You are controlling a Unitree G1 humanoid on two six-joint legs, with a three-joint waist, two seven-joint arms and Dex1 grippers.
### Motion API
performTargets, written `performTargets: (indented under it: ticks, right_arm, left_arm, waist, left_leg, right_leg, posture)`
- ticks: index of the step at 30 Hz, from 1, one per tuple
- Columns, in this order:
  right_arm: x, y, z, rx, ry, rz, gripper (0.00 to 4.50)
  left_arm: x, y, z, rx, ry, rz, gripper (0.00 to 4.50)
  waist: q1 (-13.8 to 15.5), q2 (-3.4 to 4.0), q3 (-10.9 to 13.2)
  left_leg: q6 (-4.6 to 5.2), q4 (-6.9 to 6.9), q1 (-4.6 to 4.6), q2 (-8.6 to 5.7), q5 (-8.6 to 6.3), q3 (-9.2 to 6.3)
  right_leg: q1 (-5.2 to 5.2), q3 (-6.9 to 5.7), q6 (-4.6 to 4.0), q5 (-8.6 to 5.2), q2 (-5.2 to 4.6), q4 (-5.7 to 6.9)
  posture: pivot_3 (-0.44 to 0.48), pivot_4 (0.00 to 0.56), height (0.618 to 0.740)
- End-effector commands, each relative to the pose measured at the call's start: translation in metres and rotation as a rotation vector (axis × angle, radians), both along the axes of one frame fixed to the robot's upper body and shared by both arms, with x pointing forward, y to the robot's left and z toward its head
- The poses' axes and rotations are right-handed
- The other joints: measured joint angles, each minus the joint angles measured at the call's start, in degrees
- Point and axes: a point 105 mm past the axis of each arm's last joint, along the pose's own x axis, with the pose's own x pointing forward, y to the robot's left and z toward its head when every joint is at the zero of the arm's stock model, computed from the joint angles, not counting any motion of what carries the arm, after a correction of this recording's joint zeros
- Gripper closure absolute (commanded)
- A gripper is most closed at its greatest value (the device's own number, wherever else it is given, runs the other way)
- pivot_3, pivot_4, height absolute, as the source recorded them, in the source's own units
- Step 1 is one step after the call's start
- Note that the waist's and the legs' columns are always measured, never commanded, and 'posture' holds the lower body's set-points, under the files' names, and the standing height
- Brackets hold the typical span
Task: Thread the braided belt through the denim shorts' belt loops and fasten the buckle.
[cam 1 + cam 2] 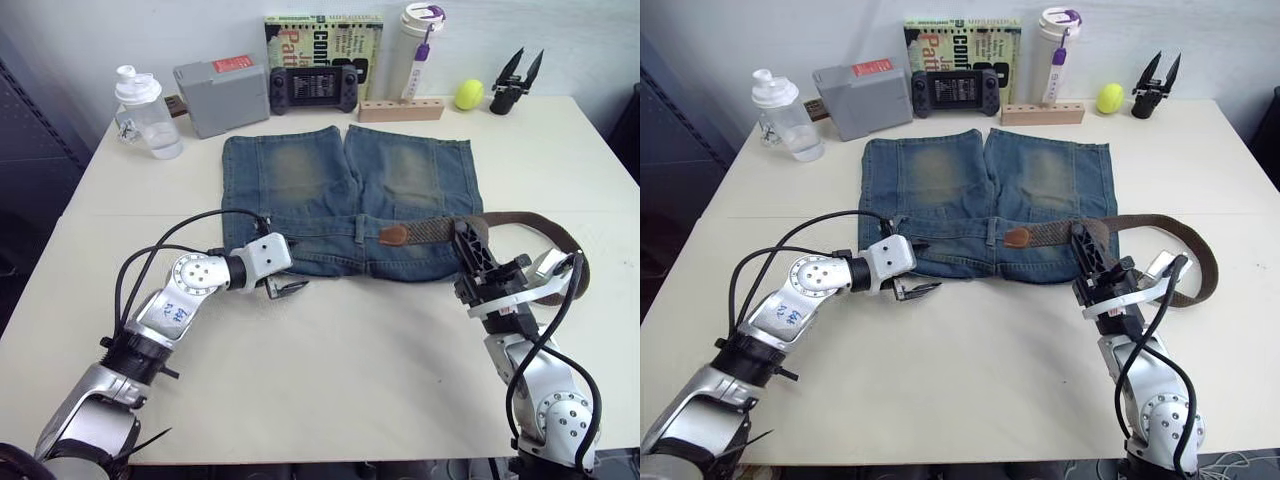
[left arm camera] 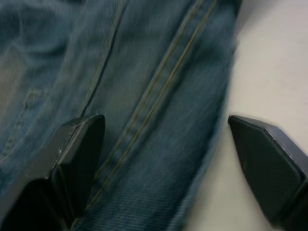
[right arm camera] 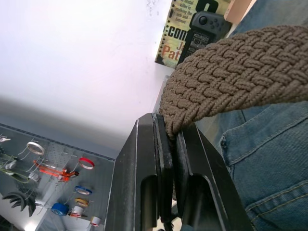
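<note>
I see faded, matt blue cloth on the denim shorts (image 1: 350,200), twill weave with tan stitching. Braided belt (image 3: 240,72) is coarse brown woven cord, tip (image 1: 393,236) smooth glossy leather. Gripper fingers (image 2: 79,159) matt black plastic. Table (image 1: 330,370) smooth, pale, matt. Far block (image 1: 400,109) bare wood.

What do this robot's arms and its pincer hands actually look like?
Both arms are silver-grey metal with round joint housings and looping black cables. The left arm's joint disc has small holes and blue markings. The left gripper and the right gripper each have two flat black fingers, and the left wrist has a white block.
</note>
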Motion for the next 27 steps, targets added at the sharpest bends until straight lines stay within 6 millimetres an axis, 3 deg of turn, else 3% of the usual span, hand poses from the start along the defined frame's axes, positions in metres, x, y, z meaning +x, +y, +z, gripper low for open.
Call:
performTargets:
  ticks: [1,5,8,12,18,22,27]
  right_arm:
    - [-0.005,-0.004,0.012,-0.006,-0.049,-0.006,4.5]
    - [-0.005,-0.004,0.013,-0.011,-0.053,-0.007,4.5]
    - [-0.005,-0.005,0.013,-0.011,-0.05,-0.015,4.5]
    - [-0.004,-0.008,0.014,-0.017,-0.047,-0.029,4.5]
    - [-0.006,-0.014,0.014,-0.054,-0.046,-0.06,4.5]
    - [-0.006,-0.02,0.016,-0.082,-0.048,-0.069,4.5]
    - [-0.006,-0.026,0.014,-0.18,-0.039,-0.048,4.5]
  left_arm:
    - [0.012,0.016,-0.019,0.122,-0.041,0.058,0.04]
    - [0.016,0.015,-0.016,0.096,-0.055,0.053,1.29]
    - [0.011,0.014,-0.016,0.088,-0.055,0.03,2.72]
    - [0.001,0.016,-0.016,0.074,-0.054,0.005,4.31]
    - [-0.036,0.028,-0.001,-0.052,-0.084,0.006,4.45]
    - [-0.088,0.04,0.003,-0.126,-0.045,-0.056,4.45]
    - [-0.131,0.071,-0.025,-0.01,0.057,-0.061,4.45]
  waist:
    - [0.03,0.0,0.0]
    - [0.03,0.01,-0.02]
    - [-0.05,0.01,-0.02]
    - [-0.29,0.01,-0.02]
    - [-1.66,0.01,-0.01]
    - [-2.06,0.04,0.01]
    - [-1.37,0.08,0.02]
  left_leg:
    - [0.0,0.05,0.01,0.01,0.0,0.0]
    - [0.02,0.19,0.04,0.02,-0.01,-0.02]
    - [0.04,0.2,0.04,0.02,-0.01,-0.04]
    - [0.06,0.19,0.03,0.04,-0.02,-0.04]
    - [0.12,-0.11,0.04,0.18,-0.05,-0.11]
    - [0.13,-0.23,0.05,0.28,-0.06,-0.21]
    - [0.17,-0.13,0.03,0.26,-0.07,-0.16]
  right_leg:
    - [0.02,0.01,0.0,0.0,-0.01,0.03]
    - [0.07,0.02,0.02,0.01,-0.09,0.18]
    - [0.06,0.01,0.01,0.01,-0.13,0.21]
    - [0.03,-0.01,0.01,0.01,-0.14,0.22]
    - [-0.15,0.01,0.01,0.0,-0.26,0.17]
    - [-0.26,0.0,0.01,0.0,-0.37,0.19]
    - [-0.27,0.08,0.01,0.0,-0.41,0.17]
  posture:
    - [0.0,0.15,0.726]
    - [0.0,0.15,0.726]
    - [0.0,0.15,0.726]
    - [0.0,0.15,0.726]
    - [0.0,0.15,0.726]
    - [0.0,0.15,0.726]
    - [0.0,0.15,0.726]
